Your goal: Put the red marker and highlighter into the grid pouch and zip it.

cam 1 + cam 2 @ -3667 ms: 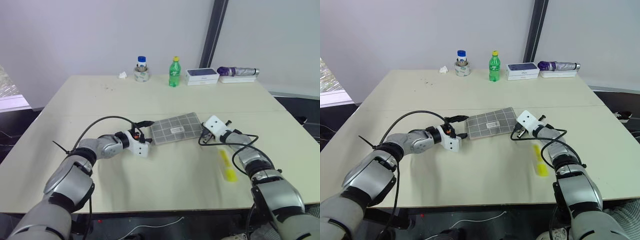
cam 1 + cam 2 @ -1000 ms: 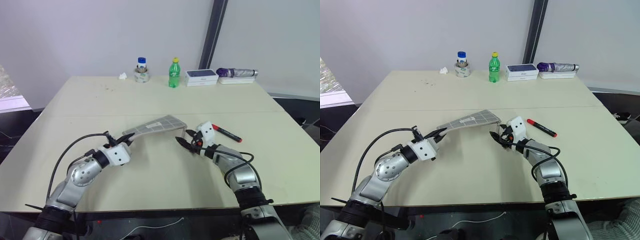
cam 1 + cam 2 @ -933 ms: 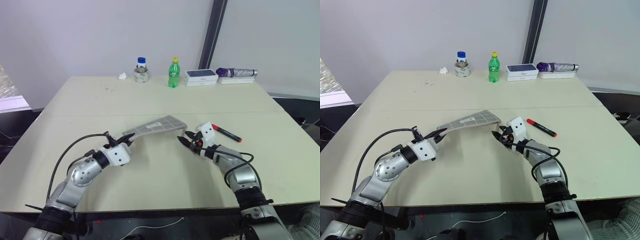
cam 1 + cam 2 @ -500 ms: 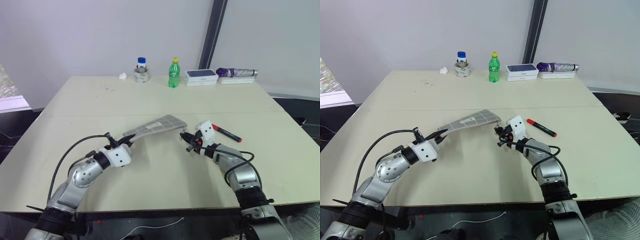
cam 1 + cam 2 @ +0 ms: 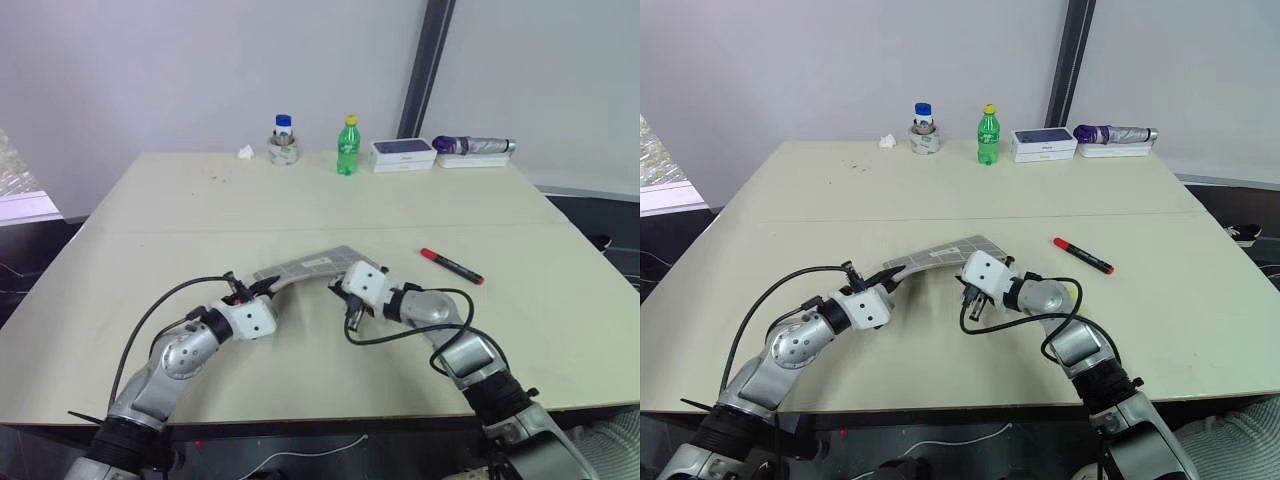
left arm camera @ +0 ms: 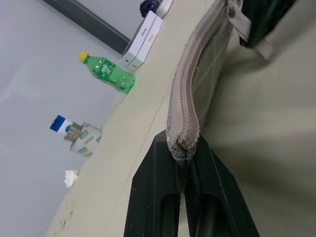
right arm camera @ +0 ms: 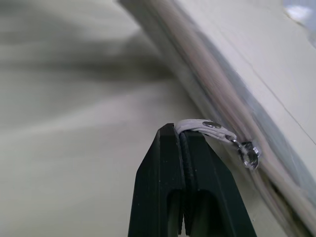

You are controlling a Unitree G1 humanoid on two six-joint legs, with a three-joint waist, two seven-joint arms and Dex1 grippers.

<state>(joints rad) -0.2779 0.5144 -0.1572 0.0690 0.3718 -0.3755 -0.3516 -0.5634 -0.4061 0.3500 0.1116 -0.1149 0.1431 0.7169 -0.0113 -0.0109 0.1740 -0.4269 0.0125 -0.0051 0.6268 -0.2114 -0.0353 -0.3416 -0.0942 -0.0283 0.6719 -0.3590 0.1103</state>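
Note:
The grid pouch (image 5: 310,263) is held off the table by its left end, slanting down to the right. My left gripper (image 5: 262,289) is shut on that end, and the left wrist view shows the zipper seam (image 6: 183,106) pinched between its fingers. My right gripper (image 5: 340,288) is at the pouch's near edge, shut on the zipper's pull tab (image 7: 217,129). The red marker (image 5: 451,266) lies on the table to the right, apart from both grippers. The highlighter is mostly hidden behind my right arm.
Along the table's far edge stand a blue-lidded jar (image 5: 283,140), a green bottle (image 5: 348,145), a white box (image 5: 403,152) and a purple umbrella (image 5: 475,146). A crumpled tissue (image 5: 245,151) lies left of the jar.
My right gripper went from open to shut at the pouch's right end, then moved left along its near edge, rolling as it went. The left gripper kept its hold and hardly moved.

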